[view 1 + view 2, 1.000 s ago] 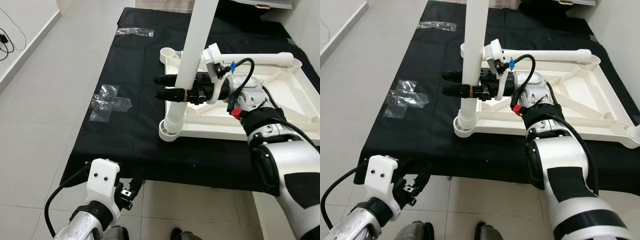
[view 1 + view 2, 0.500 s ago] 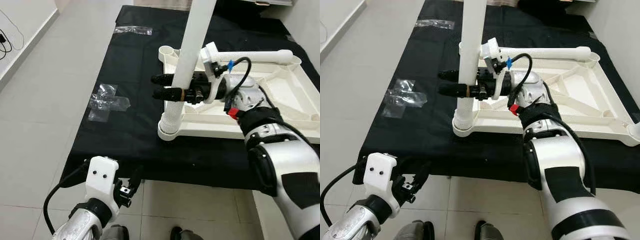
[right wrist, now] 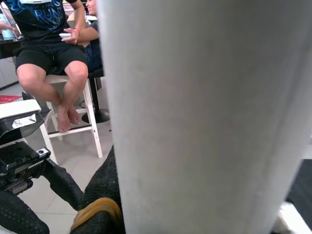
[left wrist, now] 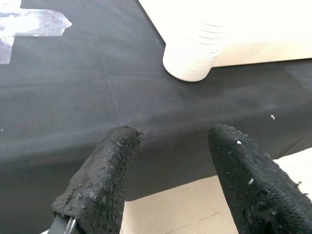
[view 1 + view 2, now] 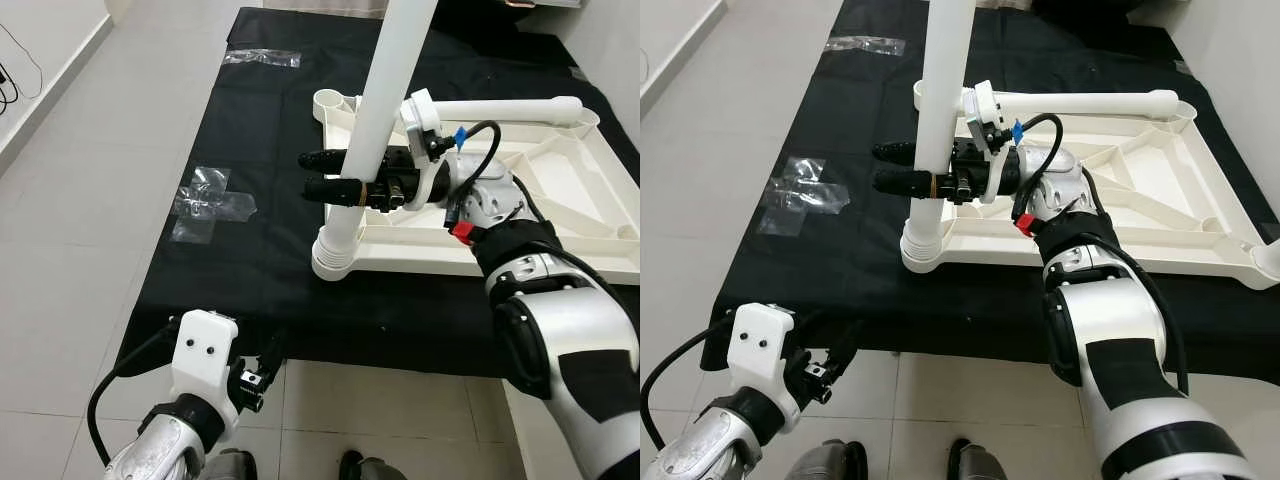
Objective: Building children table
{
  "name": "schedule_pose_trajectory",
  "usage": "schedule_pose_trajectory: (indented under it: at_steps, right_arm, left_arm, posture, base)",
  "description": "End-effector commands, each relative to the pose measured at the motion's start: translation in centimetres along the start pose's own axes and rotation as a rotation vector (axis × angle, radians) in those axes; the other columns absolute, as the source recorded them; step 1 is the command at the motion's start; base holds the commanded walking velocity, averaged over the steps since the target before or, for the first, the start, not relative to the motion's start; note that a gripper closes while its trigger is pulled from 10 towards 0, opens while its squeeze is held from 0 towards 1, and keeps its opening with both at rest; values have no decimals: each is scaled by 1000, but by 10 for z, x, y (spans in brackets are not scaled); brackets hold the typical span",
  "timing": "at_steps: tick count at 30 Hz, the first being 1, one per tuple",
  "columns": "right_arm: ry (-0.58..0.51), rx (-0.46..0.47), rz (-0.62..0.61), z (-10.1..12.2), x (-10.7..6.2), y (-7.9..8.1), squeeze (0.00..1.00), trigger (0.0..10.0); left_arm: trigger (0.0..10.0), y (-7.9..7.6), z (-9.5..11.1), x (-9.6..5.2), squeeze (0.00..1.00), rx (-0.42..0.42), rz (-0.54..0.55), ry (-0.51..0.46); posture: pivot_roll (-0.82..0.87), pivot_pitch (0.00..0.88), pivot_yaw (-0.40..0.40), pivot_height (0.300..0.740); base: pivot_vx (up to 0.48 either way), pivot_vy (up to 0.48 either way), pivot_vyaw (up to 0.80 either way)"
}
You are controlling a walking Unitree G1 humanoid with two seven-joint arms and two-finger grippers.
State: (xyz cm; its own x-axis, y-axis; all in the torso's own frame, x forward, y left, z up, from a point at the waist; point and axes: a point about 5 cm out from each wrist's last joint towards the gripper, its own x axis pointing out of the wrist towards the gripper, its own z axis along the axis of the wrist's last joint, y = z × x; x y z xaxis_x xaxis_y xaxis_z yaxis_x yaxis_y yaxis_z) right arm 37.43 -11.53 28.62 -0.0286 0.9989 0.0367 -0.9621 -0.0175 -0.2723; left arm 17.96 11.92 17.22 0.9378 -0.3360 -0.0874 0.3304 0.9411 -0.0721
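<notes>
Since a second ago the whole scene has slid a little in my head views, so my camera moved; my right jaws (image 5: 325, 173) remain clamped on the white table leg (image 5: 378, 105) at the same height on it. That leg stands nearly upright between my two black fingers, its ribbed foot seated in the corner socket (image 5: 333, 260) of the upturned white tabletop (image 5: 560, 190), just below my jaws. A second leg (image 5: 505, 108) lies across the tabletop's far edge, beyond my right wrist. The tabletop rests on the black cloth (image 5: 250, 130) that covers the surface, behind and beside my right jaws. Two patches of clear tape (image 5: 208, 203) stick to the cloth, well apart from the leg on my left side. My left jaws (image 4: 170, 180) hang low by the near edge of the cloth, fingers parted and holding nothing; the ribbed foot sits ahead of them. Past the leg my right wrist camera sees a seated person (image 3: 48, 53) on a white stool.
</notes>
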Motion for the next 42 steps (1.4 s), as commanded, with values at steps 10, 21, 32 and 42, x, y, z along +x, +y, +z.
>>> schedule_pose_trajectory:
  at_steps: [10, 21, 32, 42]
  right_arm:
    - [35, 78, -48, -37, 5, 11, 0, 10000]
    - [92, 137, -209, -59, 13, 13, 0, 10000]
    - [208, 91, -321, -57, 25, 6, 0, 10000]
    - [277, 145, -581, -63, 30, -3, 0, 10000]
  left_arm:
    - [10000, -2, -6, 1, 0, -10, 5, 30]
    - [10000, -2, -7, 6, 0, -18, 3, 20]
    - [10000, -4, -7, 9, 0, -25, 6, 9]
    - [10000, -6, -7, 12, 0, -33, 6, -5]
  posture:
    - [190, 263, -96, 740]
    - [169, 255, -92, 740]
    - [150, 243, -103, 740]
    - [143, 219, -118, 740]
  base:
    - [0, 0, 0]
    - [0, 0, 0]
    - [0, 0, 0]
    - [0, 0, 0]
